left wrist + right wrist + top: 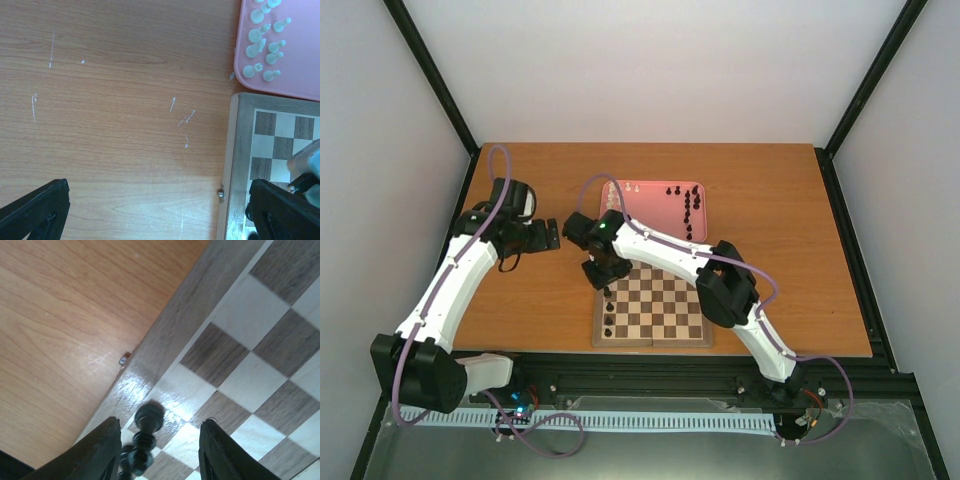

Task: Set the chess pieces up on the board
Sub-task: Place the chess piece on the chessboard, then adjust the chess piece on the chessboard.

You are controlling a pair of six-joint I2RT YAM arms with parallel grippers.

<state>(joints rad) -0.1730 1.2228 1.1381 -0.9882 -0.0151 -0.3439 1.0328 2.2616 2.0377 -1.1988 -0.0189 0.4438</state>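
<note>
Right gripper [159, 427] fingers stand apart around a black chess piece [148, 419], touching neither side, the piece upright on the board [170, 335] by its edge; left gripper [157, 212] (over the wooden table [115, 125]) gapes wide, holding nothing; more pieces [260, 42] sit in the pink tray [300, 85]

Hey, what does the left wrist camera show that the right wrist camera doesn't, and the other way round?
Only the left wrist view shows the pink tray holding cream-white pieces, and the left gripper, open over the bare table. Only the right wrist view looks down between the fingers of the right gripper, which is open with a gap on each side of a black piece. Both views show the board, black pieces near its border, its small metal latch and the table.
</note>
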